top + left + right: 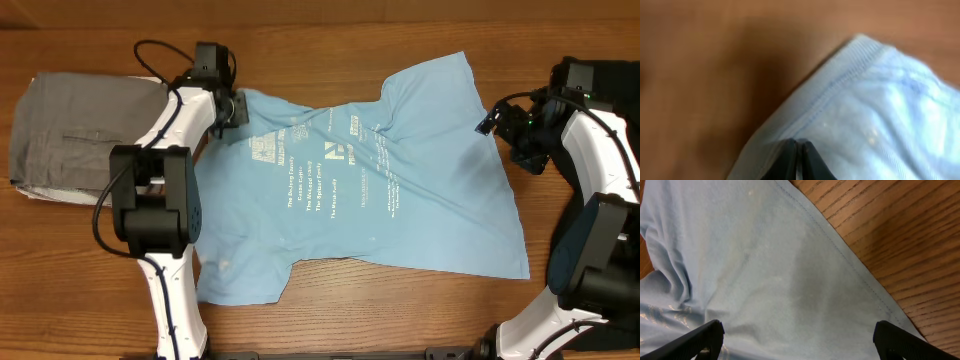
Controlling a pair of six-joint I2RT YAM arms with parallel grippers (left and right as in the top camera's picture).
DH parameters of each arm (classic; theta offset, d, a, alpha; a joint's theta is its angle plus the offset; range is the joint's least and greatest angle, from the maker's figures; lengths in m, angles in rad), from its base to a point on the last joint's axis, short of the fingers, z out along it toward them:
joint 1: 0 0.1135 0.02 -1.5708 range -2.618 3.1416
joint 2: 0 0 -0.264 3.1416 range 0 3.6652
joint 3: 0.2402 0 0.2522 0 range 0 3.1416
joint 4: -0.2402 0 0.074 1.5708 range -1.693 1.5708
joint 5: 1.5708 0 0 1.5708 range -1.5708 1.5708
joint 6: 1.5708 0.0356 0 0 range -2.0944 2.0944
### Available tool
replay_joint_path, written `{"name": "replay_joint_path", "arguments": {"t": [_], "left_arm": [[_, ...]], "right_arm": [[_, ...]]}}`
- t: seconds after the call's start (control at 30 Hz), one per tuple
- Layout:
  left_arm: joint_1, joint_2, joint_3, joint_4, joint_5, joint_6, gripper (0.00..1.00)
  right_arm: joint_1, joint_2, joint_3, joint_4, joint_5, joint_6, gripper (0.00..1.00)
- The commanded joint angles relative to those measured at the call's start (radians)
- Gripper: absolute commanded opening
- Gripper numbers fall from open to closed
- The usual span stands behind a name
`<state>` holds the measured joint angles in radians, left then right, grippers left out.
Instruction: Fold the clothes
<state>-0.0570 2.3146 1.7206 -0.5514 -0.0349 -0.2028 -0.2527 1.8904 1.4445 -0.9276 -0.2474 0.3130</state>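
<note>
A grey folded cloth (pixel 85 135) lies left of the light blue T-shirt (pixel 370 190), which is spread lettering-up on the bench (pixel 400 320). The left gripper (pixel 236 106), pressed together, pinches the T-shirt's left edge. The right gripper (pixel 492 120) hangs spread above its right edge. Best next, I judge: pinch that hem squarely, then lift both edges evenly.

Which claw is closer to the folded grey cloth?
Left. The left claw is shut on the shirt edge near the grey cloth; the right claw is open at the shirt's far edge.
</note>
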Motion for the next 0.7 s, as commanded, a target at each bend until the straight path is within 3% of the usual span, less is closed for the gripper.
{"name": "replay_joint_path", "arguments": {"t": [0.0, 0.27, 0.4, 0.5, 0.67], "left_arm": [[0.007, 0.211, -0.071, 0.036, 0.000, 0.036, 0.09], [0.007, 0.246, -0.045, 0.121, 0.000, 0.058, 0.17], [0.007, 0.188, 0.050, 0.003, -0.002, 0.069, 0.31], [0.008, 0.115, 0.122, -0.104, -0.011, 0.066, 0.34], [0.024, -0.037, 0.169, -0.310, -0.061, 0.015, 0.55]], "right_arm": [[0.001, -0.008, 0.015, 0.004, -0.001, -0.006, 1.00], [0.001, -0.008, 0.015, 0.004, -0.001, -0.006, 1.00], [0.001, -0.008, 0.015, 0.004, -0.001, -0.006, 1.00], [0.001, -0.008, 0.015, 0.004, -0.001, -0.006, 1.00], [0.001, -0.008, 0.015, 0.004, -0.001, -0.006, 1.00]]}}
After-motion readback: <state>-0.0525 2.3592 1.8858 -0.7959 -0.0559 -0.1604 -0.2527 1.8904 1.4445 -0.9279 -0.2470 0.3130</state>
